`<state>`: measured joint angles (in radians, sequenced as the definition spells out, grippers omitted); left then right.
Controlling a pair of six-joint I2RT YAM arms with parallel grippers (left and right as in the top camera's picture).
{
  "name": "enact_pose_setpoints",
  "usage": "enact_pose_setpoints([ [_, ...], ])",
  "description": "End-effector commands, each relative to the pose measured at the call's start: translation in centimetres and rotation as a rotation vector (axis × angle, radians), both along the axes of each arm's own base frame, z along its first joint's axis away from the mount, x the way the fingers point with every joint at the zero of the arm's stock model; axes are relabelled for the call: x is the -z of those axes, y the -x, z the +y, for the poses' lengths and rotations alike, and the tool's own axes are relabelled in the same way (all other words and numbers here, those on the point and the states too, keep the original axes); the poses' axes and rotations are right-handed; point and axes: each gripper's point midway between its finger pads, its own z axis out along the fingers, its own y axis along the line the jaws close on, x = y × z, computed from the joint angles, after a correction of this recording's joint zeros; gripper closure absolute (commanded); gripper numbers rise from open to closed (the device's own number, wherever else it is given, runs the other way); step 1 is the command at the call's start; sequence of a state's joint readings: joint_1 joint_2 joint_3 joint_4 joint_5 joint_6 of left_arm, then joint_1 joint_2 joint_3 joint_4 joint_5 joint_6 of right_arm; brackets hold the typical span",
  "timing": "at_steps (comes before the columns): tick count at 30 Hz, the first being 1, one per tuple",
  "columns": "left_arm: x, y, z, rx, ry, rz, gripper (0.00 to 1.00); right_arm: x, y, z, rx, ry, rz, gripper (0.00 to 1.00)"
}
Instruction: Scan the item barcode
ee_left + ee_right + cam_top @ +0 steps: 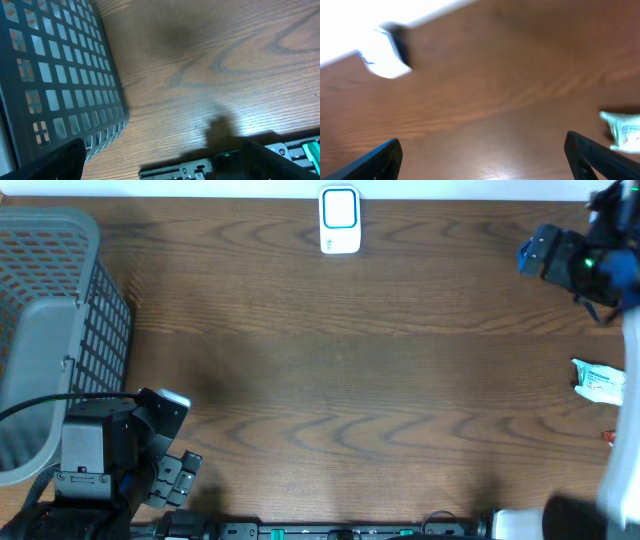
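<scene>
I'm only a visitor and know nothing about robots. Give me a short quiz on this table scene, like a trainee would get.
1. True or false: the basket stands by the left claw.
2. The scanner stands on the table at its: A) far edge, B) centre, C) near edge.
3. Fill in: the right claw is ____, and the packet lies on the table.
Key: 1 true; 2 A; 3 open.
</scene>
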<state>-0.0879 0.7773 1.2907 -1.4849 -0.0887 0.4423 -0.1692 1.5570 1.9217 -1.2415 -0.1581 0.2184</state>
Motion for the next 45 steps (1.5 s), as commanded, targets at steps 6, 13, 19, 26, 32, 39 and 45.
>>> enact_pose_setpoints([
  [6, 0.2, -0.1, 0.2, -0.003, -0.012, 0.009, 0.02, -8.3, 6.6, 3.1, -0.072, 0.042, -0.247, 0.01],
  [13, 0.2, -0.1, 0.2, -0.003, -0.012, 0.009, 0.02, -11.6, 11.9, 3.6, -0.071, 0.059, -0.362, 0.01],
  [19, 0.2, -0.1, 0.2, -0.003, -0.012, 0.009, 0.03, -12.0, 16.7, 3.6, -0.044, 0.084, -0.38, 0.01],
  [26, 0.2, -0.1, 0.2, -0.003, -0.012, 0.009, 0.02, -14.3, 22.9, 3.5, -0.003, 0.134, -0.528, 0.01],
  [32, 0.2, -0.1, 0.2, -0.003, -0.012, 0.009, 0.02, -15.2, 27.2, 2.6, 0.067, 0.187, -0.628, 0.01],
  [39, 0.2, -0.1, 0.2, -0.003, -0.012, 0.009, 0.02, -14.0, 28.9, 2.6, 0.084, 0.2, -0.704, 0.01],
  [45, 0.2, -0.1, 0.2, -0.003, -0.012, 0.009, 0.02, -11.5, 27.9, 2.5, 0.082, 0.203, -0.77, 0.01],
])
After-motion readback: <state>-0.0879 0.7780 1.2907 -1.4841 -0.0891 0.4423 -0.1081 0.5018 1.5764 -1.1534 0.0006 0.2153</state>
